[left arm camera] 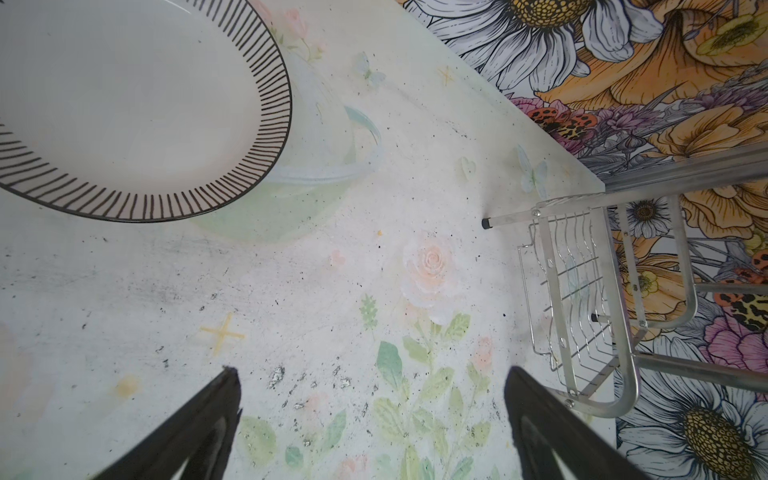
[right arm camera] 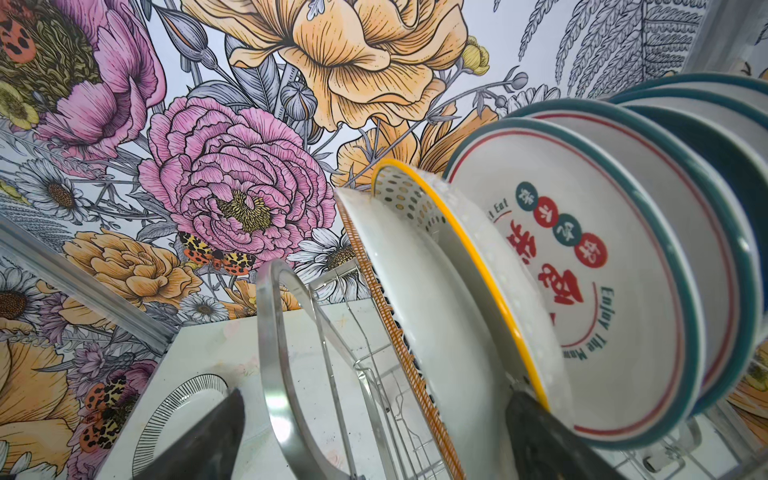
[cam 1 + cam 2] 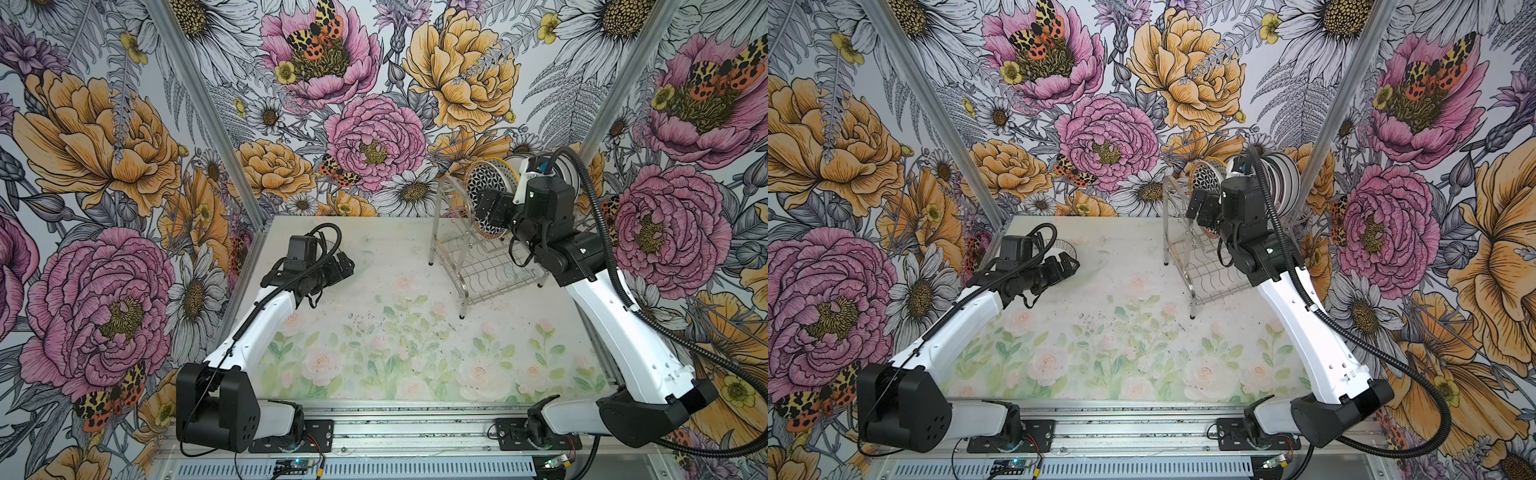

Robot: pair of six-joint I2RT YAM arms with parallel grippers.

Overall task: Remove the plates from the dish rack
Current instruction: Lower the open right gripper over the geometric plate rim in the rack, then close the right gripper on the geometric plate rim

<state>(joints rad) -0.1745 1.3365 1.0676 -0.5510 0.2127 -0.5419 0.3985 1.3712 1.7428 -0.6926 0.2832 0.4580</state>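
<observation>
A shiny steel wire dish rack (image 3: 490,266), far right on the floral tabletop (image 3: 395,332), holds upright round white plates (image 2: 582,270). The right pincer (image 3: 490,210) gapes wide at the frontmost, gripping nothing. The left pincer (image 3: 344,265), wide open and empty, hovers by a stripe-rimmed white plate (image 1: 145,104) lying far left.

Table (image 3: 382,249): pale floral print, dark flecks.
Far left: striped-rim plate (image 1: 124,104), lying flat.
Far right: dish rack (image 3: 490,266), standing on its legs.
</observation>
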